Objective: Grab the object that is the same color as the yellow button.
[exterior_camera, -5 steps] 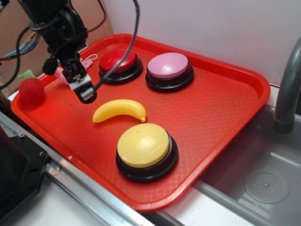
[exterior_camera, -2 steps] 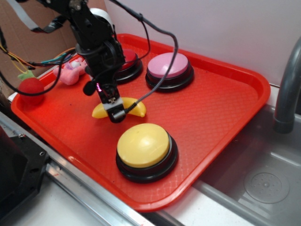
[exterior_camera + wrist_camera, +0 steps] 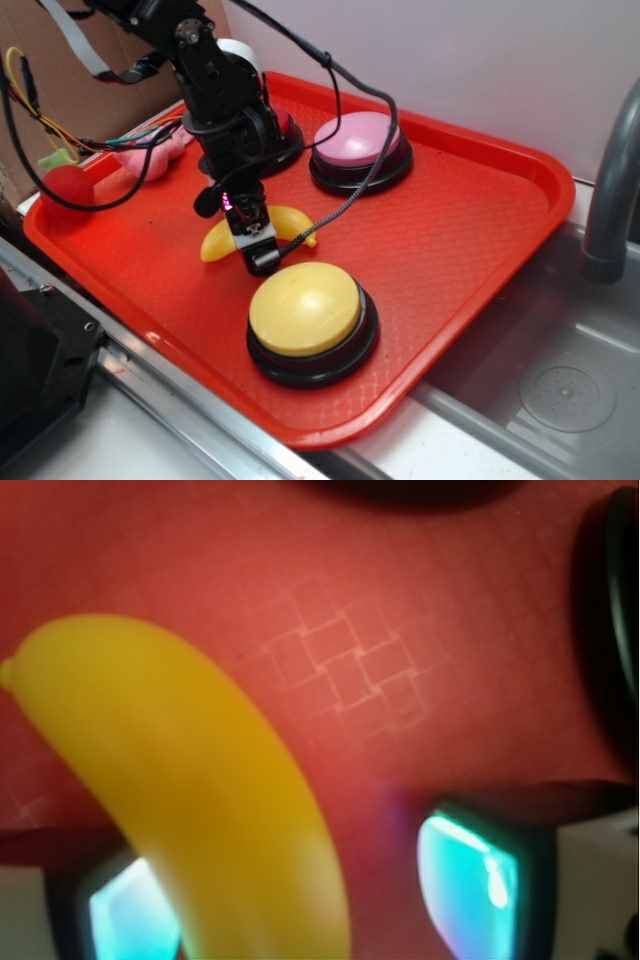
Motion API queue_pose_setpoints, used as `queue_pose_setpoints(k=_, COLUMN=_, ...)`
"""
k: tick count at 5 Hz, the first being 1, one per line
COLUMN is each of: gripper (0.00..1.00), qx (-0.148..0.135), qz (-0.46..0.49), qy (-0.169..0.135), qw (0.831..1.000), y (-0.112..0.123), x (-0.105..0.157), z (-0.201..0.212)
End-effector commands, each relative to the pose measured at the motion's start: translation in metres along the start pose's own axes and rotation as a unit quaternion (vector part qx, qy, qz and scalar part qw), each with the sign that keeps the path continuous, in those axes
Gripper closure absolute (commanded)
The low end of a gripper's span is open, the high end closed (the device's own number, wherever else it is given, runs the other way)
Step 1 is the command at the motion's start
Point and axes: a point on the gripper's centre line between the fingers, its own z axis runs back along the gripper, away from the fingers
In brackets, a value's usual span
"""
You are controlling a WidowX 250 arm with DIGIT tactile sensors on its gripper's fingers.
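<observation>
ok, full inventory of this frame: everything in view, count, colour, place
tray: 1, red, beside the sink
banana: 1, yellow, mid-tray, under the gripper
yellow button: 1, yellow dome on black base, front of tray
pink button: 1, pink dome, back of tray
red button: 1, red dome, back left, mostly hidden by the arm
strawberry toy: 1, red with green top, left edge of tray
pink toy: 1, back left of tray
sink: 1, grey, right
gripper: 1, black, open, fingers straddling the banana

One camera looks down at an angle on my red plastic tray [image 3: 470, 240]; my wrist camera hovers close above it [image 3: 400, 600], both catching the small curved yellow toy banana [image 3: 292, 222] [image 3: 200, 780].
</observation>
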Motion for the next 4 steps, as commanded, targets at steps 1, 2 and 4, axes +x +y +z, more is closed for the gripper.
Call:
queue_pose_setpoints(k=1, gripper=1.0, qx=0.004, qz=-0.015, qy=0.017, qw=1.0, y=-0.004, x=0.006, z=0.005)
queue_pose_setpoints(k=2, gripper=1.0, qx=0.003, qz=0.0, qy=0.02, qw=1.0, y=-0.002, x=0.004, z=0.011)
queue_pose_setpoints(k=4, gripper=1.0, qx=-0.041, qz=0.153, qy=0.033, qw=0.987, y=0.016, x=-0.027, z=0.086)
